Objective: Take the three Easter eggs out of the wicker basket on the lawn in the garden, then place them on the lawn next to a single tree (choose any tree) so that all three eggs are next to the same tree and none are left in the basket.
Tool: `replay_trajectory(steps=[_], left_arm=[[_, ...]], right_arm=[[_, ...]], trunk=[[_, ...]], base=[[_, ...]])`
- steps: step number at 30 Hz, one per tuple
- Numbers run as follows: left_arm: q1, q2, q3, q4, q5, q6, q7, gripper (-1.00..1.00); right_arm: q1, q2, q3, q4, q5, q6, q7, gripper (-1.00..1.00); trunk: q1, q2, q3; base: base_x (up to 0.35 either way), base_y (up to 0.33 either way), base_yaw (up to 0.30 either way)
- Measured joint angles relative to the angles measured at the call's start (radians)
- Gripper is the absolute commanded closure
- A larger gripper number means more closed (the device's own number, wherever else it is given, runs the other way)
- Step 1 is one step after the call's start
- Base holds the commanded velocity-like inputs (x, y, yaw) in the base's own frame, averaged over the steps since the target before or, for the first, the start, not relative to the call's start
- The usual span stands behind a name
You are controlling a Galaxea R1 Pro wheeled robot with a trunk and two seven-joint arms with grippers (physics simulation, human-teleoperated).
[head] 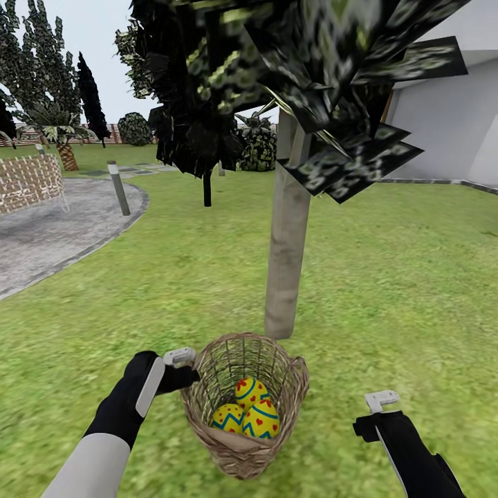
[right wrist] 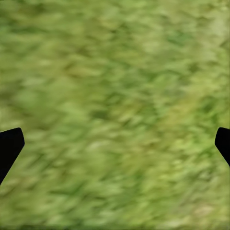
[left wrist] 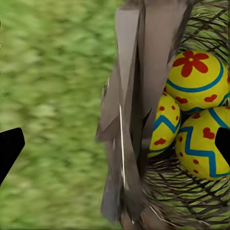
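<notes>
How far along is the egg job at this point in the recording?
Done: the basket stands on the lawn right by a tree. In hand: the left gripper is at the basket's rim, fingers open astride the wall. Left: all three eggs are still inside. The right gripper hangs open over grass, holding nothing.

The wicker basket (head: 242,415) sits on the lawn (head: 387,277), brown open weave, round rim up top, body tapering toward the ground and tipped a little, a small loop handle poking out at one side. Down inside it, all three Easter eggs (head: 247,408) are bunched together and touching, bright yellow with blue zigzag bands and red hearts and flowers. Just behind the basket rises the tree (head: 287,235), a smooth grey-beige trunk standing straight out of the grass, dark flat angular leaves spreading overhead. The grass is short and green, patched with yellow.
</notes>
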Motion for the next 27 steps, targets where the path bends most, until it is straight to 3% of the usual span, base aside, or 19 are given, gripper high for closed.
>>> replay_trajectory(steps=[6,9,14,17,22,27], left_arm=[[0.0,0.0,-0.001,-0.016,0.0,0.003,0.003,-1.0],[0.024,0.005,-0.002,-0.207,0.001,0.014,0.005,-1.0],[0.048,0.029,0.0,-0.307,0.012,0.015,0.004,-1.0],[0.051,0.055,0.002,-0.316,0.061,0.015,0.004,-1.0],[0.052,0.124,0.005,-0.318,0.206,0.016,0.004,-1.0],[0.052,0.164,0.015,-0.311,0.245,0.016,0.004,-1.0]], right_arm=[[0.0,0.0,0.0,0.0,0.0,0.0,0.0,-1.0],[0.0,-0.001,-0.001,0.0,-0.001,0.0,0.0,-1.0],[0.0,-0.002,-0.006,-0.007,-0.003,0.001,0.002,-1.0],[0.0,-0.002,-0.007,-0.014,-0.003,0.001,0.002,-1.0],[0.0,-0.001,-0.006,-0.036,-0.004,0.009,0.001,-1.0],[0.0,0.0,-0.006,-0.111,-0.005,0.029,0.02,-1.0]], trunk=[[-0.008,0.014,0.006],[-0.019,0.035,0.016],[-0.038,0.07,0.031],[-0.05,0.091,0.041],[-0.069,0.126,0.056],[-0.088,0.161,0.072]], base=[[0.0,0.0,0.0],[0.0,0.0,0.0],[0.0,0.0,0.0],[0.0,0.0,0.0],[0.0,0.0,0.0],[0.0,0.0,0.0]])
